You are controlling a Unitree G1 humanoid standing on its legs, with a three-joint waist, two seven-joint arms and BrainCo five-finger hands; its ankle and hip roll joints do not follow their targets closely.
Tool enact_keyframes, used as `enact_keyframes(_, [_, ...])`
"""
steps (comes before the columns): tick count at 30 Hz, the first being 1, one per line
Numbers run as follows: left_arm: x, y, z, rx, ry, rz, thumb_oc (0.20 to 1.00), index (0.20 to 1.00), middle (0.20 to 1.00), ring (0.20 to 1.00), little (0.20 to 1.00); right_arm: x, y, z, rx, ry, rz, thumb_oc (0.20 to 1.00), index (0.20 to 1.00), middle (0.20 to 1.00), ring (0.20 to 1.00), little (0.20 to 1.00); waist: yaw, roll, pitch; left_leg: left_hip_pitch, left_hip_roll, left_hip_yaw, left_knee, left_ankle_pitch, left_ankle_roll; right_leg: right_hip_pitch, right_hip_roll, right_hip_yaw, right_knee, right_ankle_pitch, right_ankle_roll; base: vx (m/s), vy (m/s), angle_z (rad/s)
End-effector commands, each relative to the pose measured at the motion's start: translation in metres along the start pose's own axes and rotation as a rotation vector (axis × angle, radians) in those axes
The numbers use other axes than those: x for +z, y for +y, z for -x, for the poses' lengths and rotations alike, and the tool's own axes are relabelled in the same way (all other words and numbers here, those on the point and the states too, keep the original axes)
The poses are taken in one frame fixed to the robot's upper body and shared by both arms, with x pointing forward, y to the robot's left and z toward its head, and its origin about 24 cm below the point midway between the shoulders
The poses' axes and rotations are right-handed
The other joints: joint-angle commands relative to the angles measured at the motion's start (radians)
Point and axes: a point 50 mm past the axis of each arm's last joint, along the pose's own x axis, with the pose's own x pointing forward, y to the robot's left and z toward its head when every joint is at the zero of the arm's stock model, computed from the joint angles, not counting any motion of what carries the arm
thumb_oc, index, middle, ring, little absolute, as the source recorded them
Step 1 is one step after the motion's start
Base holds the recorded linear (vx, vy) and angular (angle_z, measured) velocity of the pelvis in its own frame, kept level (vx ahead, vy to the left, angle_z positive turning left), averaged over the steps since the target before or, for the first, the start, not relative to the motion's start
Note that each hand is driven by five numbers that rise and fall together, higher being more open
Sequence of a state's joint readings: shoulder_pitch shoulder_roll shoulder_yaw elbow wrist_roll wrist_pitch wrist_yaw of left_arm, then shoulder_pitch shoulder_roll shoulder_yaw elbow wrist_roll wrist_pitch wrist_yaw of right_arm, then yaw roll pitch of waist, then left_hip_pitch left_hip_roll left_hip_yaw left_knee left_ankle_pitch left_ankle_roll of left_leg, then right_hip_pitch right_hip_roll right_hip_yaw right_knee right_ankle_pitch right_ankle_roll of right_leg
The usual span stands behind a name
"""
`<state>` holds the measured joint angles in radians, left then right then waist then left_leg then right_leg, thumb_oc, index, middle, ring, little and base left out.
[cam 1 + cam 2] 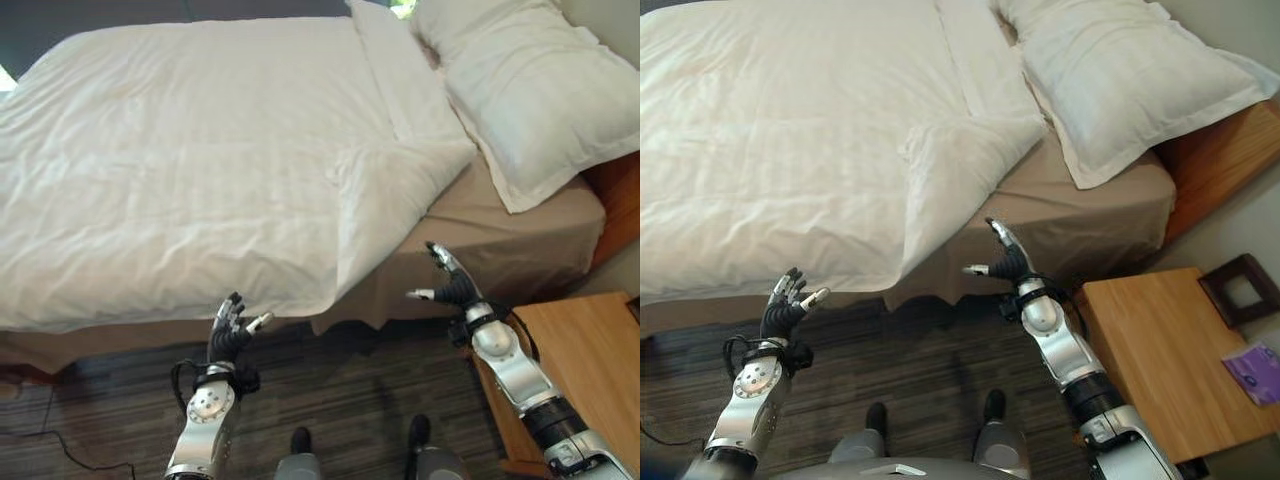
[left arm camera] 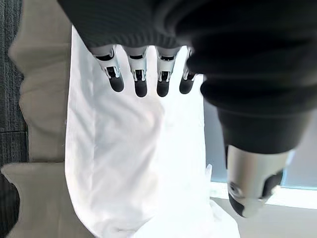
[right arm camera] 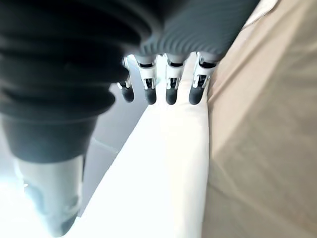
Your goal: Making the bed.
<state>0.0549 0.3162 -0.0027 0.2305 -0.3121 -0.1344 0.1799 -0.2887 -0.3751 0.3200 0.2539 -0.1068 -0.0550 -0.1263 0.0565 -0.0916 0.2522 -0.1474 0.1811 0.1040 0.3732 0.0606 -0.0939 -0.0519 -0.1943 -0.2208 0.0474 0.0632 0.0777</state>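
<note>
Here the white duvet [image 1: 200,170] lies over the bed [image 1: 520,235], its corner folded back near the pillow [image 1: 530,90]. Soft and light, it should lift by that corner. Left hand [image 1: 232,330] and right hand [image 1: 448,283] hover beside the bed, released, empty.

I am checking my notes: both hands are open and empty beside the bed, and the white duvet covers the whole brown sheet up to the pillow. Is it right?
Not entirely. In the left eye view the duvet stops short: its corner is folded back, leaving brown sheet bare below the pillow. Left hand and right hand are open, empty.
</note>
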Motion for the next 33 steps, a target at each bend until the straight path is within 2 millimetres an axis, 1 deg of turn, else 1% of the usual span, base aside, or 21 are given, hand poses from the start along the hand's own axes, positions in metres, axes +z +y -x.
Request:
enact_keyframes(1, [0.039,-0.002,-0.008,-0.027,-0.192,0.030,1.000,1.000,1.000,1.000,1.000,0.033,-0.009,-0.010,-0.055,-0.157,-0.034,1.000,1.000,1.000,1.000,1.000,0.015,-0.057,0.016,-0.058,0.051,0.040,0.269,-0.091,-0.063,0.152,0.001,-0.059,-0.135,-0.088,-0.026,0.31,-0.074,-0.06])
enact_keyframes(3, [0.036,-0.004,-0.006,-0.045,-0.177,0.013,1.000,1.000,1.000,1.000,1.000,0.028,-0.009,-0.008,-0.053,-0.138,-0.032,1.000,1.000,1.000,1.000,1.000,0.025,-0.053,0.005,-0.068,0.029,0.094,0.111,-0.150,-0.023,0.170,0.008,-0.068,-0.135,-0.115,-0.011,0.35,0.053,0.16])
enact_keyframes(4, [0.034,-0.004,-0.005,-0.051,-0.172,-0.002,1.000,1.000,1.000,1.000,1.000,0.027,-0.009,-0.007,-0.051,-0.135,-0.029,1.000,1.000,1.000,1.000,1.000,0.026,-0.040,-0.003,-0.059,0.018,0.125,-0.002,-0.133,-0.014,0.179,0.020,-0.068,-0.135,-0.126,0.001,0.50,0.230,0.26])
enact_keyframes(5, [0.033,-0.001,-0.003,-0.050,-0.165,-0.014,1.000,1.000,1.000,1.000,1.000,0.025,-0.009,-0.008,-0.049,-0.130,-0.030,1.000,1.000,1.000,1.000,1.000,0.034,-0.003,-0.019,-0.081,0.022,0.180,-0.217,-0.033,-0.016,0.199,0.055,-0.072,-0.135,-0.157,0.014,0.50,0.249,0.28])
enact_keyframes(6, [0.032,-0.001,-0.003,-0.046,-0.161,-0.015,1.000,1.000,1.000,1.000,1.000,0.027,-0.007,-0.009,-0.045,-0.135,-0.027,1.000,1.000,1.000,1.000,1.000,0.048,0.000,-0.020,-0.074,0.016,0.197,-0.297,0.006,-0.018,0.219,0.059,-0.075,-0.135,-0.172,0.018,0.39,0.196,0.26])
enact_keyframes(8, [0.032,-0.001,-0.004,-0.044,-0.161,-0.016,1.000,1.000,1.000,1.000,1.000,0.028,-0.006,-0.011,-0.036,-0.142,-0.016,1.000,1.000,1.000,1.000,1.000,0.056,-0.004,-0.018,-0.070,0.018,0.217,-0.326,0.033,-0.023,0.242,0.063,-0.088,-0.135,-0.189,0.018,0.25,0.082,-0.07])
enact_keyframes(10, [0.030,0.001,-0.004,-0.044,-0.148,-0.032,1.000,1.000,1.000,1.000,1.000,0.036,-0.002,-0.015,-0.011,-0.170,0.013,1.000,1.000,1.000,1.000,1.000,0.063,-0.009,-0.028,-0.032,0.007,0.227,-0.376,0.058,-0.003,0.267,0.076,-0.090,-0.131,-0.184,0.018,0.31,0.153,-0.37])
enact_keyframes(12, [0.030,0.002,-0.005,-0.054,-0.140,-0.052,1.000,1.000,1.000,1.000,1.000,0.043,0.005,-0.016,0.010,-0.195,0.016,1.000,1.000,1.000,1.000,1.000,0.083,-0.038,-0.034,0.021,-0.018,0.207,-0.418,0.053,0.021,0.254,0.068,-0.089,-0.007,-0.189,0.030,0.24,0.127,-0.44])
enact_keyframes(13, [0.028,0.010,-0.004,-0.054,-0.127,-0.074,1.000,1.000,1.000,1.000,1.000,0.045,0.008,-0.016,0.019,-0.206,0.013,1.000,1.000,1.000,1.000,1.000,0.086,-0.041,-0.031,0.064,-0.017,0.217,-0.430,0.037,0.032,0.228,0.053,-0.106,0.073,-0.180,0.056,0.19,0.138,-0.44])
enact_keyframes(14, [0.028,0.014,-0.004,-0.043,-0.121,-0.090,1.000,1.000,1.000,1.000,1.000,0.050,0.008,-0.018,0.024,-0.224,0.019,1.000,1.000,1.000,1.000,1.000,0.079,-0.041,-0.022,0.100,-0.019,0.218,-0.437,0.021,0.046,0.179,0.026,-0.113,0.188,-0.145,0.084,0.12,0.112,-0.50])
enact_keyframes(15, [0.029,0.014,-0.005,-0.043,-0.122,-0.089,1.000,1.000,1.000,1.000,1.000,0.051,0.008,-0.018,0.023,-0.224,0.020,1.000,1.000,1.000,1.000,1.000,0.083,-0.040,-0.025,0.095,-0.017,0.222,-0.438,0.024,0.047,0.170,0.026,-0.109,0.191,-0.143,0.083,0.09,0.114,-0.33])
enact_keyframes(16, [0.032,0.017,-0.007,-0.041,-0.132,-0.104,1.000,1.000,1.000,1.000,1.000,0.056,0.010,-0.020,0.026,-0.242,0.014,1.000,1.000,1.000,1.000,1.000,0.068,-0.042,-0.010,0.119,-0.016,0.210,-0.443,0.019,0.057,0.111,0.008,-0.095,0.311,-0.094,0.112,0.16,0.105,-0.24])
enact_keyframes(17, [0.035,0.018,-0.009,-0.041,-0.141,-0.121,1.000,1.000,1.000,1.000,1.000,0.063,0.011,-0.020,0.021,-0.268,-0.005,1.000,1.000,1.000,1.000,1.000,0.048,-0.032,0.002,0.145,-0.009,0.190,-0.457,0.008,0.068,0.026,0.013,-0.046,0.436,-0.056,0.122,0.16,0.101,-0.07])
enact_keyframes(19, [0.038,0.018,-0.011,-0.052,-0.151,-0.127,1.000,1.000,1.000,1.000,1.000,0.066,0.007,-0.020,0.001,-0.282,-0.005,1.000,1.000,1.000,1.000,1.000,0.041,-0.033,-0.002,0.154,-0.010,0.178,-0.460,-0.008,0.067,-0.007,0.009,-0.023,0.449,-0.063,0.120,0.21,-0.018,0.19])
enact_keyframes(21, [0.043,0.012,-0.015,-0.086,-0.167,-0.120,1.000,1.000,1.000,1.000,1.000,0.076,-0.001,-0.023,-0.043,-0.323,-0.027,1.000,1.000,1.000,1.000,1.000,0.034,-0.046,-0.009,0.158,-0.010,0.150,-0.460,-0.030,0.053,0.002,-0.066,-0.026,0.296,-0.066,0.102,0.36,-0.218,0.64])
enact_keyframes(22, [0.044,0.007,-0.015,-0.111,-0.169,-0.115,1.000,1.000,1.000,1.000,1.000,0.085,-0.006,-0.022,-0.052,-0.363,-0.023,1.000,1.000,1.000,1.000,1.000,0.007,-0.063,-0.016,0.165,-0.036,0.101,-0.460,-0.058,0.043,0.033,-0.059,0.029,0.092,-0.095,0.079,0.29,-0.181,0.59])
enact_keyframes(23, [0.044,0.007,-0.015,-0.111,-0.170,-0.115,1.000,1.000,1.000,1.000,1.000,0.085,-0.006,-0.022,-0.052,-0.363,-0.023,1.000,1.000,1.000,1.000,1.000,0.006,-0.062,-0.018,0.162,-0.035,0.099,-0.460,-0.056,0.042,0.035,-0.057,0.027,0.084,-0.088,0.078,0.33,-0.120,0.77])
enact_keyframes(25, [0.045,0.002,-0.016,-0.127,-0.170,-0.105,1.000,1.000,1.000,1.000,1.000,0.086,-0.011,-0.021,-0.072,-0.367,-0.015,1.000,1.000,1.000,1.000,1.000,-0.018,-0.075,-0.026,0.175,-0.071,0.041,-0.460,-0.087,0.049,0.027,-0.017,0.149,-0.039,-0.079,0.075,0.31,-0.019,1.25])
enact_keyframes(27, [0.043,-0.001,-0.015,-0.157,-0.158,-0.115,1.000,1.000,1.000,1.000,1.000,0.087,-0.012,-0.020,-0.071,-0.373,-0.022,1.000,1.000,1.000,1.000,1.000,-0.033,-0.087,-0.039,0.173,-0.108,-0.002,-0.460,-0.097,0.051,0.031,0.002,0.219,-0.097,-0.052,0.082,0.26,0.011,1.44])
enact_keyframes(29, [0.044,-0.003,-0.015,-0.161,-0.171,-0.127,1.000,1.000,1.000,1.000,1.000,0.093,-0.013,-0.021,-0.078,-0.394,-0.021,1.000,1.000,1.000,1.000,1.000,-0.045,-0.084,-0.049,0.177,-0.114,-0.022,-0.460,-0.104,0.050,0.036,0.003,0.218,-0.110,-0.016,0.094,0.20,-0.061,1.39])
enact_keyframes(33, [0.048,-0.005,-0.016,-0.161,-0.193,-0.110,1.000,1.000,1.000,1.000,1.000,0.098,-0.015,-0.024,-0.080,-0.411,-0.022,1.000,1.000,1.000,1.000,1.000,-0.058,-0.081,-0.062,0.182,-0.125,-0.034,-0.460,-0.113,0.056,0.047,0.020,0.237,-0.134,-0.013,0.085,0.14,-0.013,0.17])
